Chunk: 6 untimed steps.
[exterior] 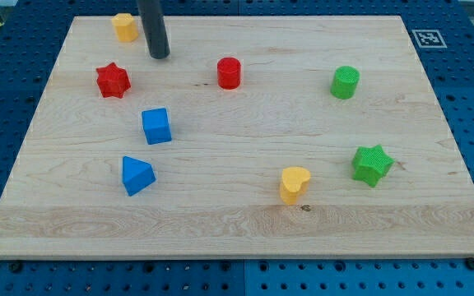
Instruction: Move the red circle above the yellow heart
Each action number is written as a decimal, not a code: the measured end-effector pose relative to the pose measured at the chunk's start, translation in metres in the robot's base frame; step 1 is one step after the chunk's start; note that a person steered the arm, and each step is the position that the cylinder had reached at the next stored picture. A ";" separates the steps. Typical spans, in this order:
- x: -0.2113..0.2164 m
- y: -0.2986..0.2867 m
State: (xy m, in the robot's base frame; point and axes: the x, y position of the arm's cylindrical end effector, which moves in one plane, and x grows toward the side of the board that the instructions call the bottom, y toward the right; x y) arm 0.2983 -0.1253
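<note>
Well, my tip (160, 56) between yellow block (124, 26) and red circle (229, 73).

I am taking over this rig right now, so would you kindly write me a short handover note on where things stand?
My tip rests on the board near the view's top left, touching no block; the yellow block is to its left and the red star below-left.
The red circle sits to the tip's right, apart from it.
The yellow heart lies lower on the board, toward the view's bottom right.
Done: nothing evident; the circle is up and left of the heart, not directly above.
Left: push the circle rightward until it is straight above the heart.
</note>
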 end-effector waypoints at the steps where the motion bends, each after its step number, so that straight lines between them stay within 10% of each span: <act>1: 0.017 0.020; 6: 0.047 0.126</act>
